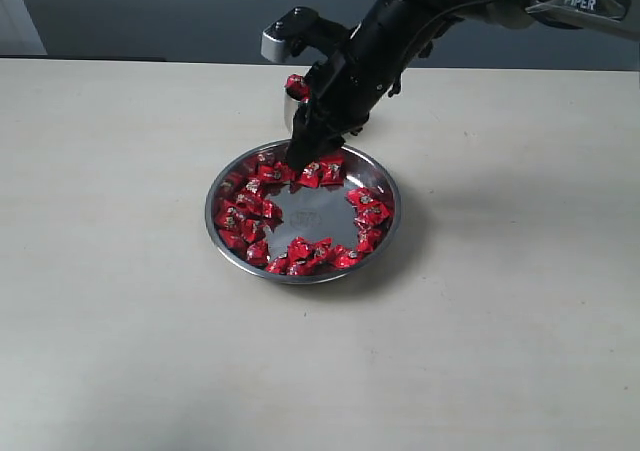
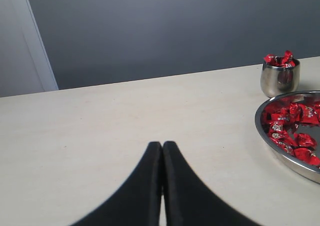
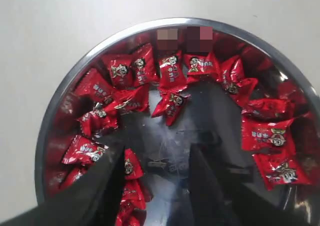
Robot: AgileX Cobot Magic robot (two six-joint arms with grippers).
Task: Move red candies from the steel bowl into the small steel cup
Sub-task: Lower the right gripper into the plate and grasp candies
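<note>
Right gripper (image 3: 157, 158), jaws part open and empty, hangs low over the steel bowl (image 3: 102, 49). Bare floor lies between the jaws, and the nearest red candies (image 3: 131, 168) sit just beside one finger.

Inside the bowl (image 1: 211, 216) the middle is bare, and the candies (image 1: 245, 211) lie in a ring along its rim. The right hand (image 1: 305, 159), fingers apart, stands over the bowl's far part, and its arm covers the cup (image 2: 280, 77) just behind the bowl. Around the bowl's other sides the worktop (image 1: 120, 321) is free. The left hand (image 2: 162, 153), fingers together, is well apart.
</note>
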